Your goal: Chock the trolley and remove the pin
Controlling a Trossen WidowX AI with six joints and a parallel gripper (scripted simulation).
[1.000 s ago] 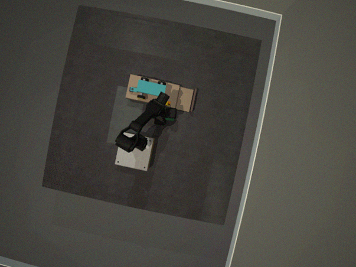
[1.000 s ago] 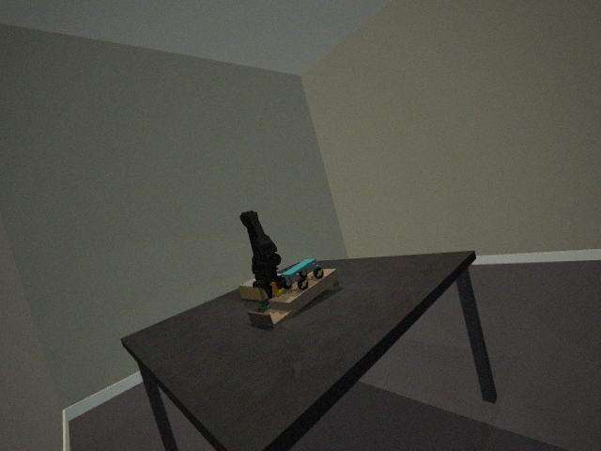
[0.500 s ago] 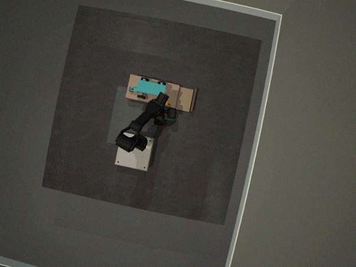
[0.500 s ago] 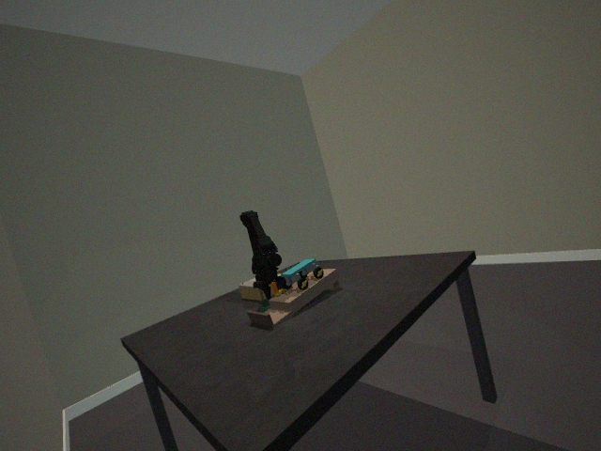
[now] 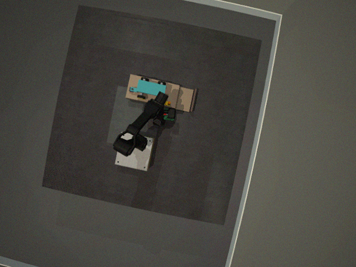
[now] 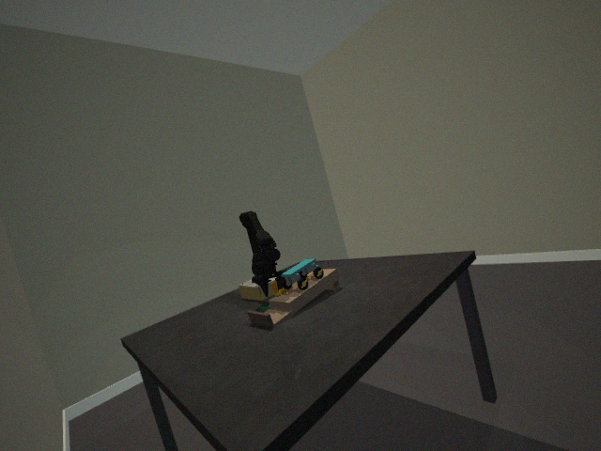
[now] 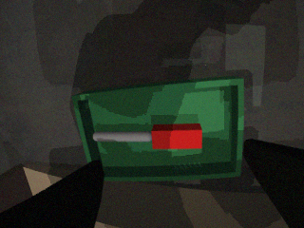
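Observation:
The stop pin, with a red head and grey shaft, lies flat inside the green tray. My gripper is open and hangs right above the tray, its fingers clear of the pin on both sides. The teal trolley stands on the tan ramp. The yellow chock sits on the ramp just downhill of the trolley's near wheel. The arm hides whether chock and wheel touch.
The arm's pale base plate is bolted to the dark table near the ramp's side. The tray sits on the table between the base and the ramp's lower half.

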